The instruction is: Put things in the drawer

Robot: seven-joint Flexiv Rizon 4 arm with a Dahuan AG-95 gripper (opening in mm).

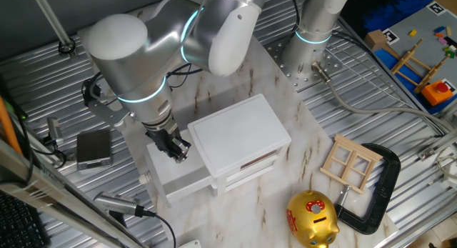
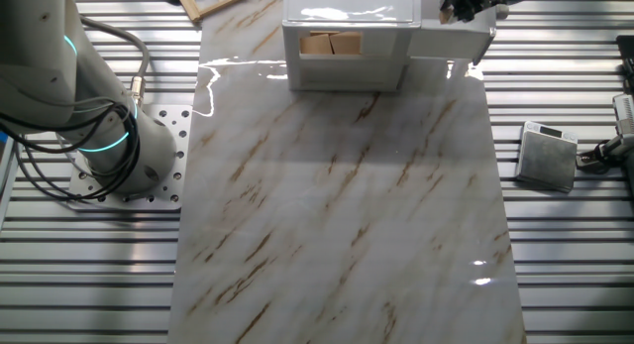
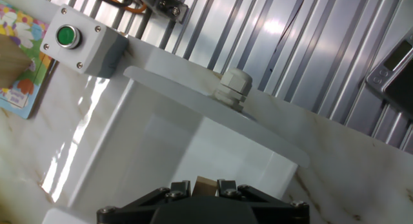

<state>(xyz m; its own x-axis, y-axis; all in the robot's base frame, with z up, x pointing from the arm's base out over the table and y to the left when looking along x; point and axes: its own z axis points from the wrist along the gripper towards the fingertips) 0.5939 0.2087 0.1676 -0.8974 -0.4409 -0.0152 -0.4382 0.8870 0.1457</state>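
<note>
in one fixed view the gripper [image 1: 178, 149] hangs over the open top drawer [image 1: 175, 178] of the white cabinet [image 1: 239, 137], which is pulled out toward the lower left. the fingertips are low over the drawer's bed, close beside the cabinet's edge. the gold piggy bank [image 1: 313, 219] and wooden window frame [image 1: 351, 162] sit close together on the worktop [image 1: 300, 119].

in the other fixed view the gripper [image 2: 464, 4] is only partly visible at the top edge, above the drawer [image 2: 451, 42] projecting from the cabinet [image 2: 347, 37].

in the hand view the brown block [image 3: 206, 183] is pinched between the two fingers [image 3: 181, 187], narrowly parted and closed on it, with the white drawer floor [image 3: 148, 146] directly below and its front and knob [image 3: 231, 88] beyond.

the step in hand looks like the release. done well, the gripper would lower until the block is nearly on the floor, then part just enough to free it, staying clear of the drawer walls and cabinet edge, and lift straight up.
</note>
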